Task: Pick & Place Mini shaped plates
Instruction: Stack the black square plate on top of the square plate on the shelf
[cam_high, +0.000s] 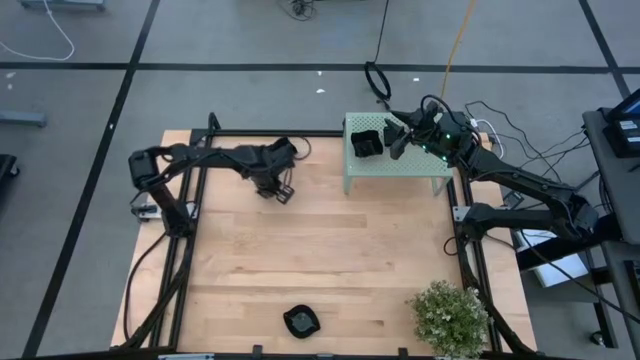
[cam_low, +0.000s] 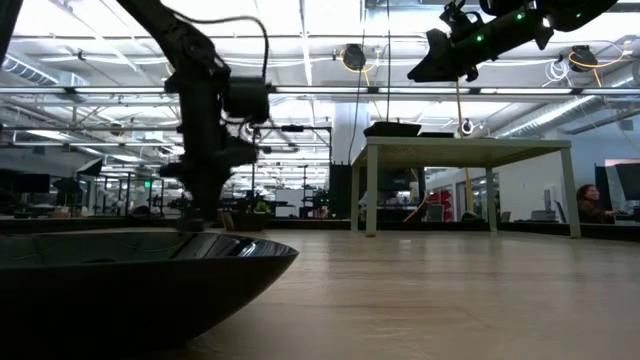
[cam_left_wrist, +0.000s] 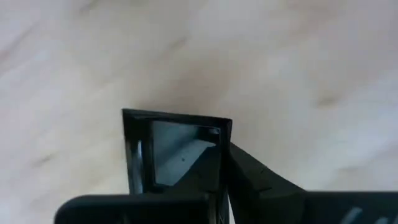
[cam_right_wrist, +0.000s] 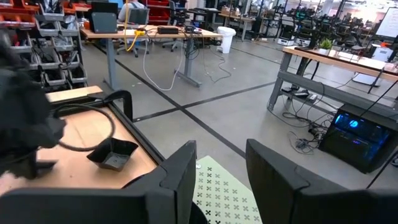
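Note:
My left gripper points down over the far left of the wooden table and is shut on a small square black plate, which also shows in the right wrist view. Another black plate with a wavy rim rests on its base near the table's front edge and fills the low view's foreground. More black plates sit on the pale green perforated stand at the back. Above that stand my right gripper is level and open, with nothing between its fingers. My left gripper comes from above, pointing down, and has the square plate by one side wall. One finger lies against the outside of that wall; the other seems to reach inside the dish. The plate sits tilted; whether it is clear of the table I cannot tell.
A small green bushy plant stands at the front right corner. The stand's legs rise from the table's far right part. Bare wood lies between the left gripper and the front plate. Black frame rails run along the table's sides.

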